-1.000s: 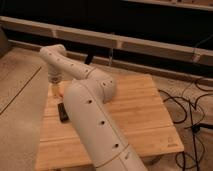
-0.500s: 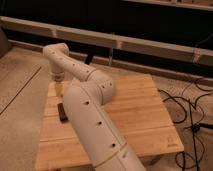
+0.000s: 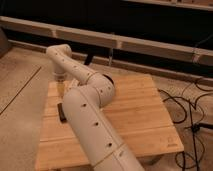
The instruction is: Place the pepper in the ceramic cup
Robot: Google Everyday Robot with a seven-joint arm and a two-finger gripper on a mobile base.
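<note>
One pincer (image 3: pixel 60 87) hangs over the table's (image 3: pixel 137 117) left edge; pepper hidden.

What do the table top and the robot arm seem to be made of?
The table top looks like light wood, perhaps bamboo: pale parallel strips, matte. The arm seems to be smooth white plastic, slightly shiny. The gripper hangs over the table's far left corner.

The cream-white jointed robot arm (image 3: pixel 90 125) rises from the lower foreground, bends at a bulky elbow, and reaches back-left to a second bend. From there the wrist drops vertically, with the small pale gripper (image 3: pixel 59 84) pointing downward at the far left.
</note>
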